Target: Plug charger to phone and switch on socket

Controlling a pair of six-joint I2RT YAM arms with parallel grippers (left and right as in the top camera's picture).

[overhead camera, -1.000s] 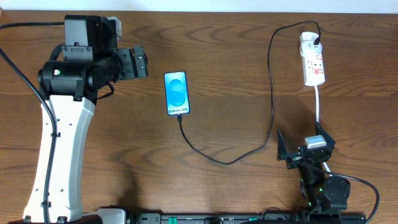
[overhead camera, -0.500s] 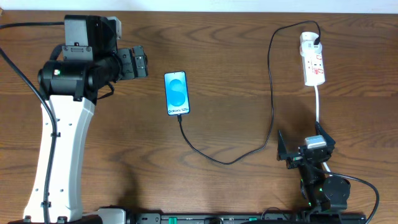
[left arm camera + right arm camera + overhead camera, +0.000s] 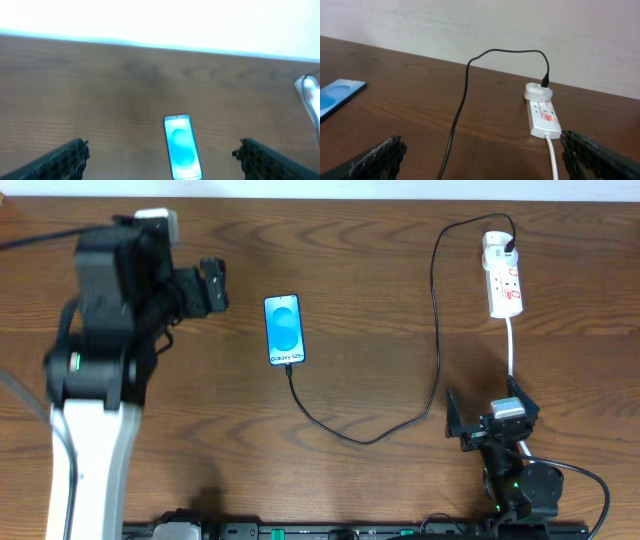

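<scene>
Overhead view is showing the phone [image 3: 284,330] lying face up on the worktop [image 3: 370,260], its screen glowing blue. The charger [image 3: 436,330] is meeting the phone's near edge and looping to the socket [image 3: 503,280] at far right, its plug sitting in the strip's far end. The left pincer [image 3: 212,285] is hanging released beside the phone, grasping nothing. The right pincer [image 3: 488,420] is gaping empty near the socket's white cord [image 3: 511,350].
</scene>
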